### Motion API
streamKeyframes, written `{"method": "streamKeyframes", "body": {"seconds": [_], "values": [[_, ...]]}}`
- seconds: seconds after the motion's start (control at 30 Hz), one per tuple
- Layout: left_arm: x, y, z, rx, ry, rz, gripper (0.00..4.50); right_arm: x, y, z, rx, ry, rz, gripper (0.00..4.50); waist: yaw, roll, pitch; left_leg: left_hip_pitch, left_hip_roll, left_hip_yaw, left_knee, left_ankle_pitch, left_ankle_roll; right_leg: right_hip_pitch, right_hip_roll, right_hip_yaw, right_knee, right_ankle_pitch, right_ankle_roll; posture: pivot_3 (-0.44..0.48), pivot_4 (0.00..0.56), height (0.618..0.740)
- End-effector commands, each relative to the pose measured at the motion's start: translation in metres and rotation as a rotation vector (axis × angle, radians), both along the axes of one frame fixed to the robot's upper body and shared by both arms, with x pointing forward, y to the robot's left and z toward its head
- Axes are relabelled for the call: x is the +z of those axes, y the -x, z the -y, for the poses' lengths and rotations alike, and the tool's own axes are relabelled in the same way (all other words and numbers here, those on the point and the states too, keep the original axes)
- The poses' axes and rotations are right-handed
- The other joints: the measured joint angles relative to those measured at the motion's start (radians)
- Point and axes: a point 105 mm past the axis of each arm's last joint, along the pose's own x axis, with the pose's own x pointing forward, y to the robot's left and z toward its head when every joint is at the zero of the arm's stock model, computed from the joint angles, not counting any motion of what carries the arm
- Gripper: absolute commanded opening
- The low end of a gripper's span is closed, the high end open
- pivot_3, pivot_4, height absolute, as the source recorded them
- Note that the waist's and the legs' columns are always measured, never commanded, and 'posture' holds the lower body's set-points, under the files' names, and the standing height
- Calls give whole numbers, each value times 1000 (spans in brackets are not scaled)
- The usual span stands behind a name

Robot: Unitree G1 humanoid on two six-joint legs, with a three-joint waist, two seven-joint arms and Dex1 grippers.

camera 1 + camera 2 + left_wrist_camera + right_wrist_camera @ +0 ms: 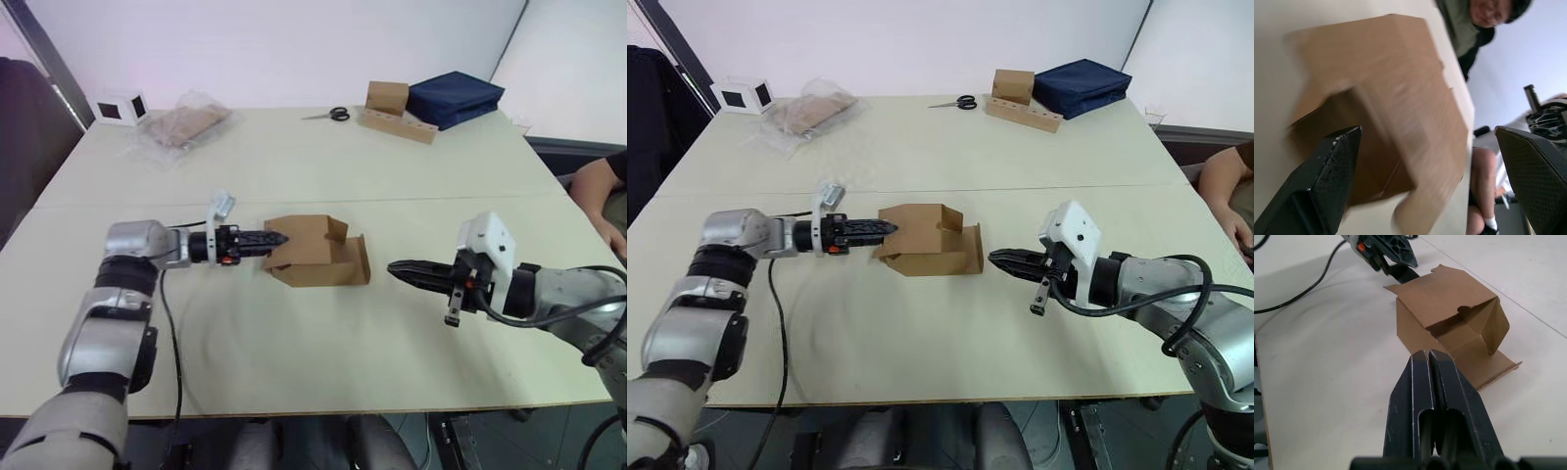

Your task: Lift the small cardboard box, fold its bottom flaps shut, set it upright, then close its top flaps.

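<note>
The small cardboard box point(312, 251) lies on its side near the middle of the table, its open end facing right. One flap point(359, 262) lies flat on the table and another point(337, 230) stands up at the rim. I cannot tell top flaps from bottom flaps. My left gripper point(278, 240) is at the box's left end, open, with its fingers point(1327, 171) spread wide and the box's brown wall point(1400, 98) close in front of them. My right gripper point(396, 267) hovers a short gap to the right of the box, shut and empty, pointing at the open end point(1459, 328).
At the back of the table are a clear plastic bag point(182, 125), a small white device point(120, 108), scissors point(334, 115), a smaller box on a cardboard strip point(390, 106) and a navy bag point(454, 98). A person's arm point(598, 186) rests at the right edge.
</note>
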Motion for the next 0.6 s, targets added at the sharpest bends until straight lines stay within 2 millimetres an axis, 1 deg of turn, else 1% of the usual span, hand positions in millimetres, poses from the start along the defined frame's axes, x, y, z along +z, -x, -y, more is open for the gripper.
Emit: {"method": "streamKeyframes", "body": {"seconds": [0.03,0.17,0.3,0.43,0.6], "values": [[12,-9,2,11,15,49,4462,11,6,-4,22,8,50,0,-5,0,0,0,0,0,0,0,0,0,0,0,0,0,0,0,150,740],[13,-13,9,8,39,44,4462,9,8,-3,7,26,44,0,-3,0,0,0,0,0,0,0,0,-1,0,0,0,0,0,0,150,740],[16,-20,12,41,73,38,4462,9,9,-2,-6,34,55,0,-2,0,0,0,0,0,0,0,0,0,0,0,0,0,0,0,150,740],[16,-17,19,3,79,35,4462,9,9,0,-22,40,57,0,-3,0,0,0,0,0,0,0,0,0,0,0,0,0,0,0,150,740],[10,-14,25,-29,68,16,4462,8,8,2,-38,49,61,0,-2,0,0,0,0,0,0,0,0,0,0,0,0,0,0,0,150,740]]}}
